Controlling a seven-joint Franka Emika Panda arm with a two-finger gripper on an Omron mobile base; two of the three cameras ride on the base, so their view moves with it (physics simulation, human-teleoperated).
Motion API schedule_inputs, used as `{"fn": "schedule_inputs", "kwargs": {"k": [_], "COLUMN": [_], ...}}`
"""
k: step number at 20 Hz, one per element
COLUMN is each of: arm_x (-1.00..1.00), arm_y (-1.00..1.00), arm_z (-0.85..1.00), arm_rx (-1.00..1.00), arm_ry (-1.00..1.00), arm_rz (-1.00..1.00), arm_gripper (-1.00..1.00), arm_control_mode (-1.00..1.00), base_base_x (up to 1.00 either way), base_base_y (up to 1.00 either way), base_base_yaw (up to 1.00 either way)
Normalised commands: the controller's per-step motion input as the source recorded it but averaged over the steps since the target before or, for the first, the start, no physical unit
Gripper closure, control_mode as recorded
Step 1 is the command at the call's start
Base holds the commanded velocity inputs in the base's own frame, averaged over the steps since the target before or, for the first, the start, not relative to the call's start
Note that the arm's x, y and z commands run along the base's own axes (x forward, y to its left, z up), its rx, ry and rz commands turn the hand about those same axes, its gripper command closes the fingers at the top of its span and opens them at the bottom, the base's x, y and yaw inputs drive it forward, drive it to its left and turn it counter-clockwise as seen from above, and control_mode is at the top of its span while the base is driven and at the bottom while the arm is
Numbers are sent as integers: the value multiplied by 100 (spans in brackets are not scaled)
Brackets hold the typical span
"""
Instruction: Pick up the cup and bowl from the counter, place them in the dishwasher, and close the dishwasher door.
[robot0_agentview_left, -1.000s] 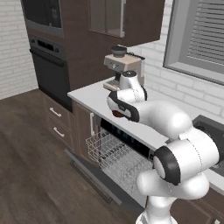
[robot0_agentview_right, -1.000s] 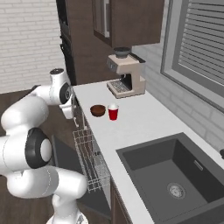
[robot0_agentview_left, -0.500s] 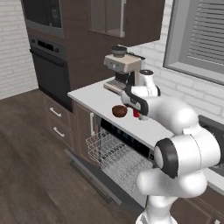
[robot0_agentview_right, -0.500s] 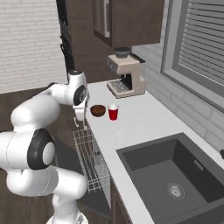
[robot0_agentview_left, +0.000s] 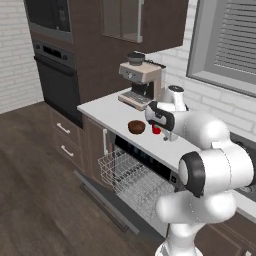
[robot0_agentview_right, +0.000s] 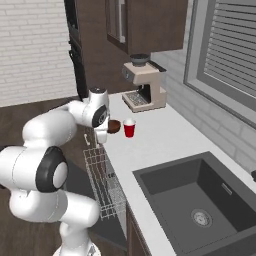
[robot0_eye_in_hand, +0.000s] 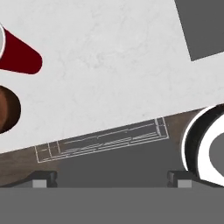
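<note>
Claw released, empty, above the counter's front edge. Cup and bowl nearly touch. Drop straight over the cup, clearing the bowl.

Two base views flanking the arm, both on the counter; hand view straight down, close above it.

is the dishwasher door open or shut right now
Open. The door lies dropped flat near the floor, and the wire rack is pulled out over it, empty, below the counter edge.
</note>
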Motion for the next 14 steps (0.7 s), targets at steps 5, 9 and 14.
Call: {"fn": "schedule_inputs", "kwargs": {"k": [5,9,14], "arm_x": [31,31,36], "arm_y": [0,12,9], "arm_z": [0,-9,-7], "arm_rx": [0,0,0], "arm_ry": [-5,0,0], "arm_rz": [0,0,0], "arm_gripper": [-100,-100,-100], "arm_control_mode": [-100,-100,-100], "base_base_x": [0,0,0], "base_base_y": [0,0,0], "base_base_yaw": [0,0,0]}}
